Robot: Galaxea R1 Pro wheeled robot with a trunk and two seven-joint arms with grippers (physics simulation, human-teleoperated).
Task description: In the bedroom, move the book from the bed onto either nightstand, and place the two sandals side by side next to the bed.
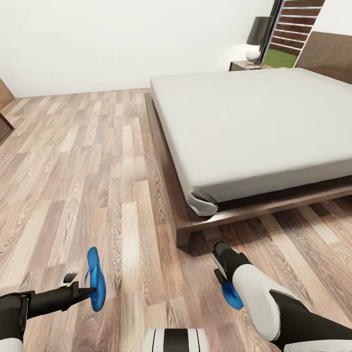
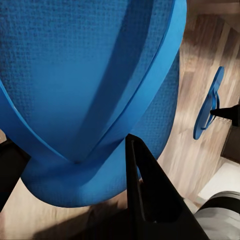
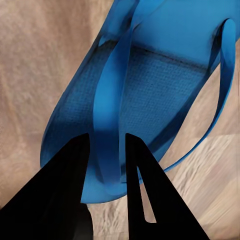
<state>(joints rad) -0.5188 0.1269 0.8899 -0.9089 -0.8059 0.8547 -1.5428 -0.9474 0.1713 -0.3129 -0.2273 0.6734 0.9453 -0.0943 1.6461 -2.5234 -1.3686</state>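
Head view: both sandals were held above the floor near the bed (image 1: 254,122) foot corner.
Left gripper (image 1: 85,292): closed on left sandal (image 1: 96,278).
Right gripper (image 1: 226,281): clamped right sandal (image 1: 231,295) strap.
Advice: lower both parallel, close together, beside the bed.

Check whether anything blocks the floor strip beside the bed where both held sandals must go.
Nothing visible does. The left gripper holds one sandal, the right gripper the other sandal; the plank floor along the bed shows bare.
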